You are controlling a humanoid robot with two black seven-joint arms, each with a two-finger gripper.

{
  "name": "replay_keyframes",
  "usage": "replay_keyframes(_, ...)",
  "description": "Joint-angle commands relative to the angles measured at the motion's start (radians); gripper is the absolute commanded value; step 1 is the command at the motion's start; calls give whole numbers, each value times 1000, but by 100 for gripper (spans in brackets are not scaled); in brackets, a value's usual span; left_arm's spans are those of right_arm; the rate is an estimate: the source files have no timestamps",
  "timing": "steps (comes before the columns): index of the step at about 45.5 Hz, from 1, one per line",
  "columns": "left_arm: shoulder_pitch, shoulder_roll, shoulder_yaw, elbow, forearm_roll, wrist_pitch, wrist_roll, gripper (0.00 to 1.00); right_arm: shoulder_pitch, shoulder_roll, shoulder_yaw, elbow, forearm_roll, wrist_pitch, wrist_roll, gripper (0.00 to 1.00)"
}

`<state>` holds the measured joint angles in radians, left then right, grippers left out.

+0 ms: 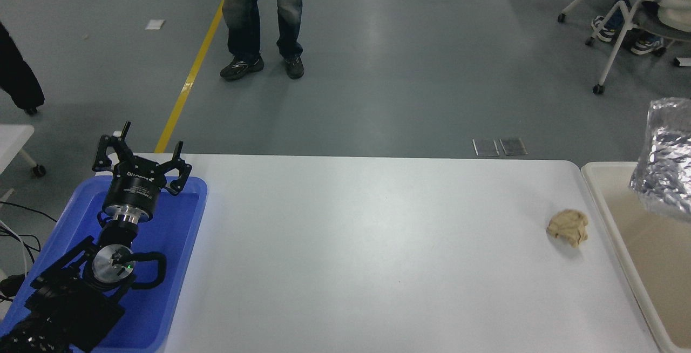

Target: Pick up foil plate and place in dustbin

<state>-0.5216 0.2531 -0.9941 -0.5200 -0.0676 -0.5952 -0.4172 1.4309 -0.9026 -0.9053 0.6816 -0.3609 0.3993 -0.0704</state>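
Observation:
The shiny crinkled foil plate (666, 161) hangs tilted in the air at the right edge of the picture, above the cream-beige dustbin (604, 191), partly cut off by the frame. What holds the plate is out of view; no right gripper shows. The dustbin stands against the table's right end, and the part of its inside that shows is bare. My left gripper (141, 154) is parked at the lower left over a blue tray, its fingers spread open and empty.
A small crumpled tan paper wad (567, 226) lies on the white table (367, 256) near the dustbin. The blue tray (173, 266) sits at the left under the left arm. A person (262, 18) stands on the floor beyond the table. Chairs stand at the top right.

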Motion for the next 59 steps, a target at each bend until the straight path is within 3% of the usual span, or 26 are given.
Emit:
replay_keyframes(1, 0, 0, 0, 0, 0, 0, 0, 100, -325, 88, 164, -260, 8, -117, 0, 0)
replay_keyframes(11, 0, 0, -1, 0, 0, 0, 0, 100, -546, 217, 224, -464, 19, -247, 0, 0)
replay_keyframes(24, 0, 0, 0, 0, -1, 0, -2, 100, -736, 350, 312, -665, 19, -298, -3, 0)
replay_keyframes(59, 0, 0, 0, 0, 0, -1, -2, 100, -787, 379, 313, -668, 33, -347, -14, 0)
